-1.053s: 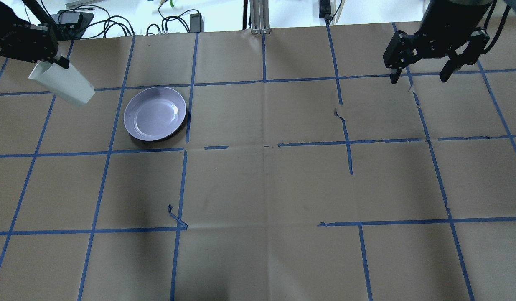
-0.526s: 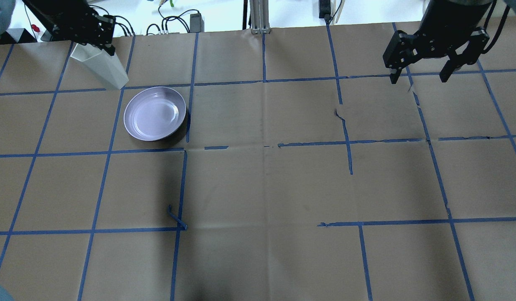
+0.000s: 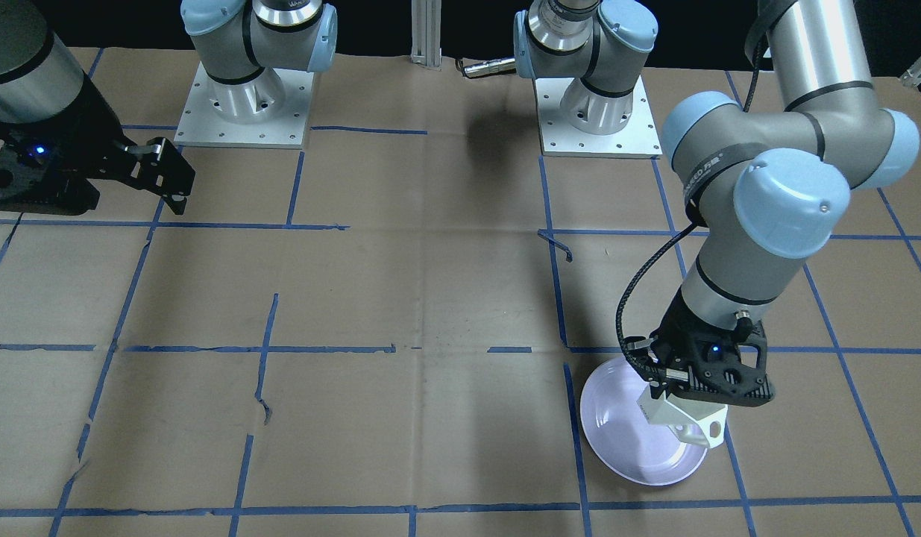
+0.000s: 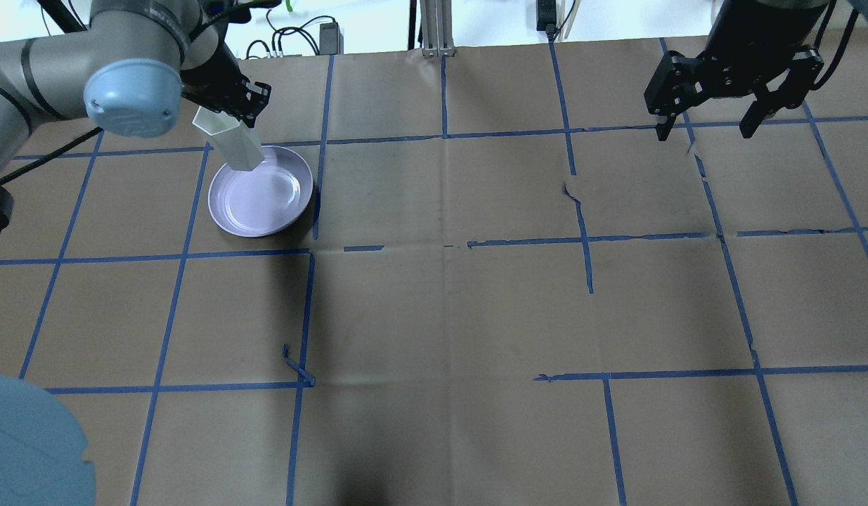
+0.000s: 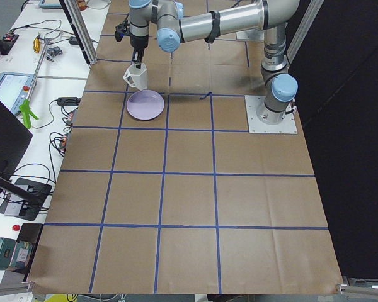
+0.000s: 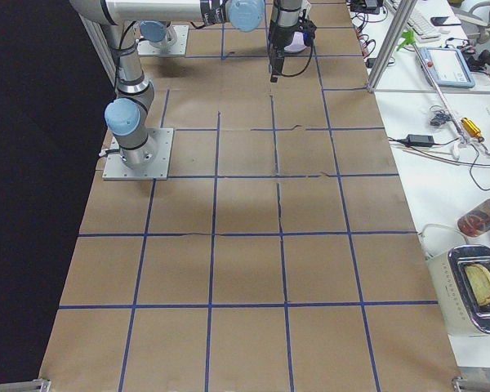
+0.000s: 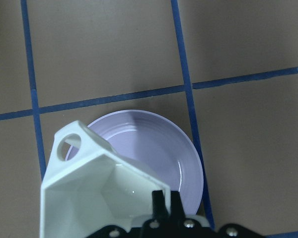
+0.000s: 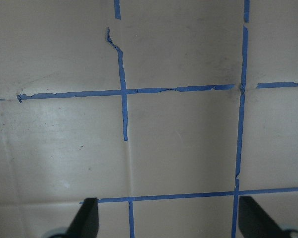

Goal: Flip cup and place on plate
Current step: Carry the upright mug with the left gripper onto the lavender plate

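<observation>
The white faceted cup (image 4: 235, 144) hangs from my left gripper (image 4: 228, 116), which is shut on its rim. The cup's mouth faces up toward the wrist and its base points down. It hangs over the far left part of the pale lavender plate (image 4: 265, 204), above the plate's surface. In the front view the cup (image 3: 684, 419) shows its loop handle over the plate (image 3: 624, 440). In the left wrist view I look into the cup (image 7: 94, 191) with the plate (image 7: 164, 144) beneath. My right gripper (image 4: 704, 132) is open and empty at the far right.
Brown paper with blue tape lines covers the table. A loose curl of tape (image 4: 298, 367) sticks up near the front left. Cables and power bricks (image 4: 293, 39) and an aluminium post (image 4: 434, 28) lie beyond the far edge. The arm bases (image 3: 240, 97) stand at the robot's side.
My left arm has carried the cup from the far left corner rightward to above the plate's rim, and the cup has turned from slanted to nearly upright. The right arm has not moved.
</observation>
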